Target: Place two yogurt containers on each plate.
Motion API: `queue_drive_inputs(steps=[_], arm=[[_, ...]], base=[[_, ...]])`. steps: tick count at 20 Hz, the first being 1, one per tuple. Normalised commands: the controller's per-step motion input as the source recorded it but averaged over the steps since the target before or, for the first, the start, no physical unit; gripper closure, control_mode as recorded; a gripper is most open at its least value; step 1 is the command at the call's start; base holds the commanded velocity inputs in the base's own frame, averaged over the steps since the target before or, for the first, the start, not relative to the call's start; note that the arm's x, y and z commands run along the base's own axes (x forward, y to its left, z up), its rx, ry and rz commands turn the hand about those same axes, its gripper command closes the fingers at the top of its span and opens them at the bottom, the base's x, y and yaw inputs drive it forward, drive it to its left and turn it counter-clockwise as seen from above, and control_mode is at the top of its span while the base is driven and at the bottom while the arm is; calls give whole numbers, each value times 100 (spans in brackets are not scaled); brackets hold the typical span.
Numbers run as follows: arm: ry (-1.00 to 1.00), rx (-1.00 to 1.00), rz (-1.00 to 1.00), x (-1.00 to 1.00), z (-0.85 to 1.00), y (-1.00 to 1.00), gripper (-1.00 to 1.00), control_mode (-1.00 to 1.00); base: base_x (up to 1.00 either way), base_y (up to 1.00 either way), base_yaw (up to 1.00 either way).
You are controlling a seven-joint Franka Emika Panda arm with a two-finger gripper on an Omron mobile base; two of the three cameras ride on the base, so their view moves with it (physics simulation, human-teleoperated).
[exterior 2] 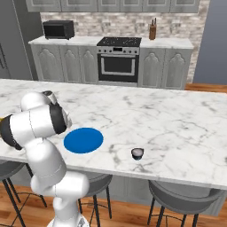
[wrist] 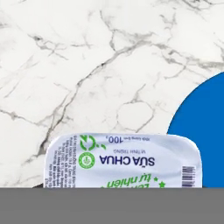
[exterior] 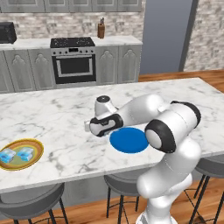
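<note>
In the hand view a yogurt container (wrist: 127, 162) with a whitish printed lid lies close against the bottom, between my fingers. My gripper (exterior: 89, 127) is shut on it, just left of the bright blue plate (exterior: 129, 140), whose rim (wrist: 205, 113) curves in at the right of the hand view. That blue plate (exterior 2: 83, 140) is bare. The gold-rimmed plate (exterior: 37, 151) sits at the counter's front left and holds two yogurt containers (exterior: 7, 155) (exterior: 25, 153) side by side. I cannot tell whether the held container touches the counter.
A small dark cup (exterior 2: 137, 153) stands near the front edge, right of the blue plate. Stools (exterior: 124, 183) stand under the marble island (exterior: 57, 113). A stove (exterior: 73, 59) and cabinets line the back wall.
</note>
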Motion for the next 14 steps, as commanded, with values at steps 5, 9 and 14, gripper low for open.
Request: queue_drive_inputs(steps=[5,9,14], arm=[[0,0,0,0,0,-56,100,-100],[0,0,0,-5,0,-57,100,-100],[2,0,0,-8,-4,-50,100,-100]], base=[[0,0,0],[0,0,0],[0,0,0]])
